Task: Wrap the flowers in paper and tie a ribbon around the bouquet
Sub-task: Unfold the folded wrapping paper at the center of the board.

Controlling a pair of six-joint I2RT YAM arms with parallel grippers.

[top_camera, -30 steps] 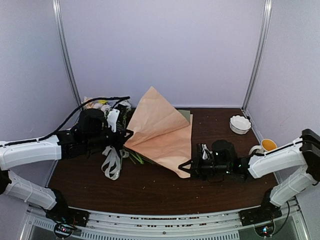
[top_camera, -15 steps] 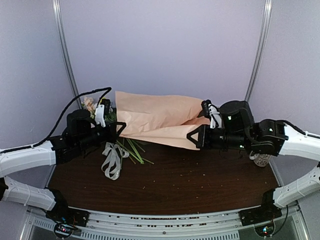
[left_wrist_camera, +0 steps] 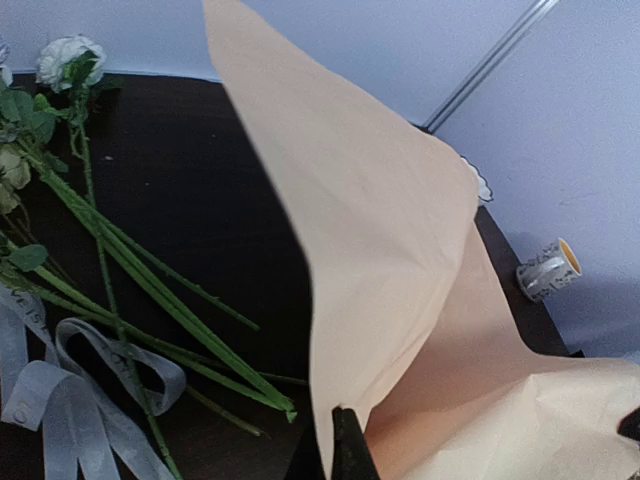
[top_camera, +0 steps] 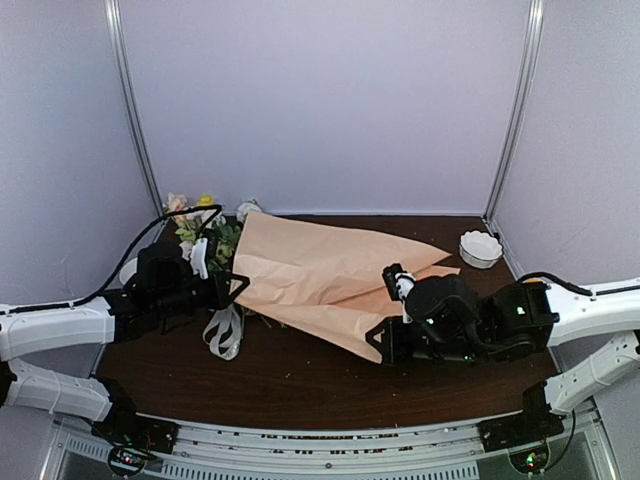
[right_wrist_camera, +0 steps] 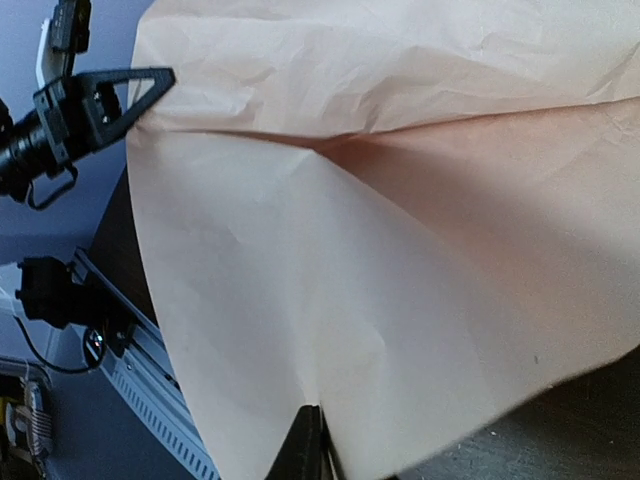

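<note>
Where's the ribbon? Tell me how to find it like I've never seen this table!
Start at the dark brown table and look to its left side, where the flowers lie. Just in front of their long green stems sits the ribbon, in loose loops. It is the only thin, pale, floppy strip there; the paper next to it is one wide tan sheet.

It looks like a robot lab booth. Plain pale walls (top_camera: 320, 100) and metal posts (top_camera: 135, 130) close in a dark worktop (top_camera: 300, 378). A white left arm (top_camera: 55, 325) and right arm (top_camera: 600, 308) stand on a metal rail (top_camera: 320, 447).
</note>
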